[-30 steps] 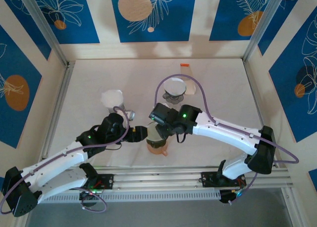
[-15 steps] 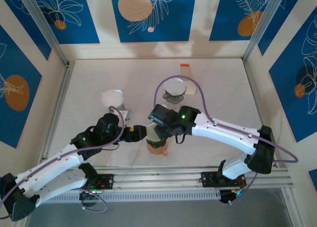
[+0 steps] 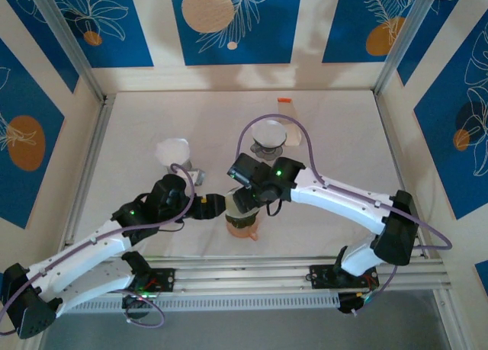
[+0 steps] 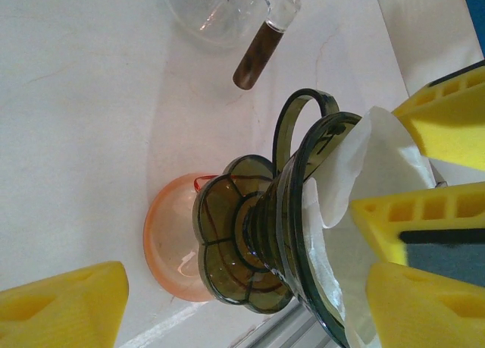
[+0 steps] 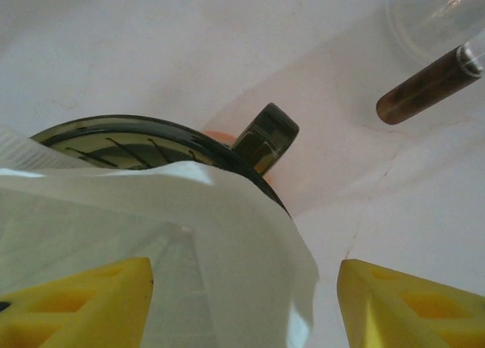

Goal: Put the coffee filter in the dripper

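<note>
Fingers (image 5: 409, 306) of the right gripper (image 5: 242, 283) stand apart around the paper coffee filter (image 5: 227, 227), wider than a second ago. One is lapped by paper and the other is clear, and the wrist has slid slightly toward 9 o'clock. I read this as a release: the filter is in the dripper (image 4: 258, 234) but sits rumpled and proud of the rim, not pressed home. The left gripper (image 4: 246, 287), reaching in from 9 o'clock, is also spread, straddling the dripper with no contact I can make out. The filter's long axis is vertical, tip down, mouth up. The dripper stands upright on an orange cup (image 4: 163, 242), at 6 o'clock from the middle of the table (image 3: 335, 136).
</note>
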Action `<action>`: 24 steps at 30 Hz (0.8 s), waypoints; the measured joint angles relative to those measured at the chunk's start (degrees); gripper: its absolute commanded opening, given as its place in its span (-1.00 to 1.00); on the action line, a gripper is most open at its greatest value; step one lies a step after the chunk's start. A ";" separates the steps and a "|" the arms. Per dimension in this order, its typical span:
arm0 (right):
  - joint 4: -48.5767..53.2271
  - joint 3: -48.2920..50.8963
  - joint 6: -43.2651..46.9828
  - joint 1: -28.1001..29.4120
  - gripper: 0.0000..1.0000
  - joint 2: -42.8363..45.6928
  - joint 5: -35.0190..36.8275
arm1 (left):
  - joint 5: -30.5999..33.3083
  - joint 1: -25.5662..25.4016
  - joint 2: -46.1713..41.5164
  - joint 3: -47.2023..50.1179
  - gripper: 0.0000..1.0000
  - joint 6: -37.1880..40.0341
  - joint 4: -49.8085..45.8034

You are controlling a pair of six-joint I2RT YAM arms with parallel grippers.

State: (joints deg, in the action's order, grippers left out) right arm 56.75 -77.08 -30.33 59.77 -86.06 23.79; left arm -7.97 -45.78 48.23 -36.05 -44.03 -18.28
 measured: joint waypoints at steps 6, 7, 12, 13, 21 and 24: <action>-1.07 0.63 0.00 -1.22 0.33 -1.68 -2.21 | -0.17 0.02 0.81 0.13 0.62 0.00 0.04; -1.18 0.72 0.00 -1.38 0.33 -1.99 -2.43 | -0.20 0.02 0.94 0.24 0.62 0.00 0.04; -2.14 1.05 0.02 -1.75 0.33 -3.93 -3.04 | -0.44 0.07 1.03 0.76 0.58 0.00 0.13; -2.10 1.11 0.02 -1.79 0.33 -4.20 -3.06 | -0.50 0.09 1.03 0.87 0.58 -0.02 0.17; -2.32 2.08 0.00 -2.05 0.33 -4.31 -3.06 | -0.61 0.13 1.03 1.18 0.57 -0.04 0.31; -2.29 2.08 -0.02 -2.05 0.33 -4.17 -2.71 | -0.63 0.15 1.03 1.18 0.57 -0.04 0.33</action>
State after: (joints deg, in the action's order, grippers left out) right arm 54.46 -75.00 -30.35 57.71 -90.24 21.08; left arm -8.60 -45.63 49.25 -34.87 -44.07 -17.96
